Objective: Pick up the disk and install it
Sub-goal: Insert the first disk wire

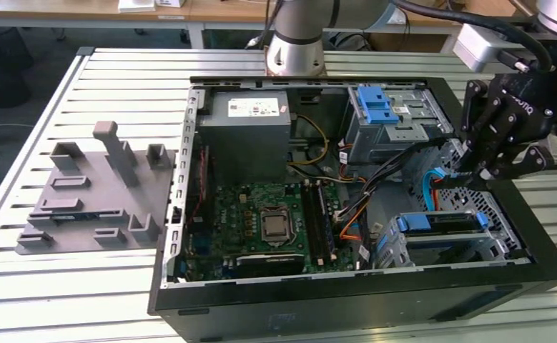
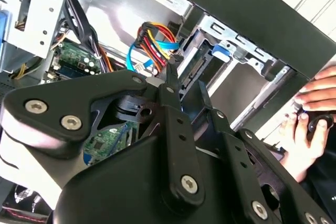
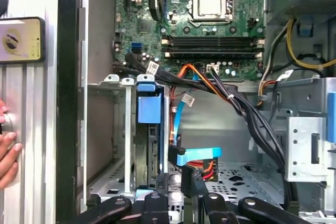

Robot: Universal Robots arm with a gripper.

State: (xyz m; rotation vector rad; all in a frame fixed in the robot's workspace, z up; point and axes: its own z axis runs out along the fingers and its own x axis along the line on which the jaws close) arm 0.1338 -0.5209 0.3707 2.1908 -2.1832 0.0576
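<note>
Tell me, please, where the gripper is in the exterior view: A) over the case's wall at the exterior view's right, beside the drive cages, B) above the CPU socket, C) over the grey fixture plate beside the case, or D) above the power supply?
A: the gripper hangs over the computer case at that side, beside the drive cage.

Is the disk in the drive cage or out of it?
In: the disk sits inside the grey cage, with its blue rail along the cage opening.

Blue-railed disk [image 1: 437, 223] seated in cage

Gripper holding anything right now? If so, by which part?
Nothing shows in the gripper. The disk sits in the drive bay just below it, not gripped.
</note>
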